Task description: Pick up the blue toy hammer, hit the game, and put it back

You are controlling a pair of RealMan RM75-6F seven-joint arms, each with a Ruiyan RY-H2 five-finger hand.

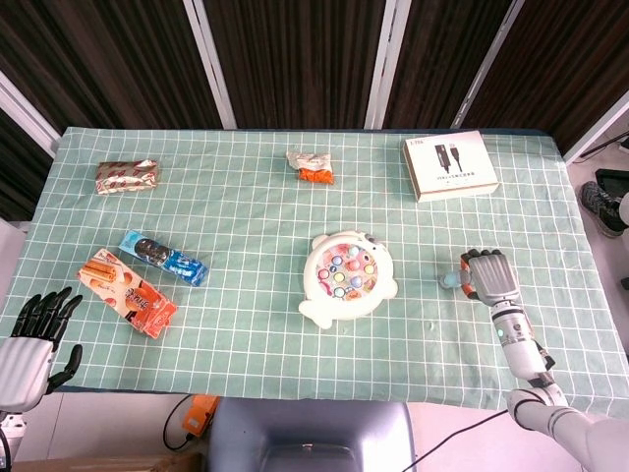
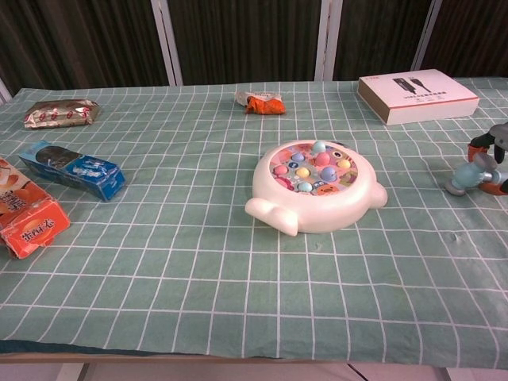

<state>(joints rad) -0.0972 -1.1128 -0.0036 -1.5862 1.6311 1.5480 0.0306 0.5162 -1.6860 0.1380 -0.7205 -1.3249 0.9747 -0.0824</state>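
Observation:
The blue toy hammer (image 1: 448, 280) lies at the table's right side, its blue-grey head pointing toward the game; in the chest view the hammer (image 2: 465, 176) shows at the right edge with an orange part behind the head. My right hand (image 1: 489, 277) lies over its handle with fingers curled around it, and only part of that hand (image 2: 497, 143) is in the chest view. The white round game (image 1: 346, 278) with coloured pegs sits mid-table, also seen as the game (image 2: 316, 187) from the chest. My left hand (image 1: 37, 332) hangs off the table's near left corner, fingers apart and empty.
A white cable box (image 1: 449, 165) lies at the back right. A small orange-and-white packet (image 1: 312, 165) sits at the back middle. On the left are a silver snack pack (image 1: 127, 176), a blue biscuit pack (image 1: 164, 258) and an orange box (image 1: 128, 293).

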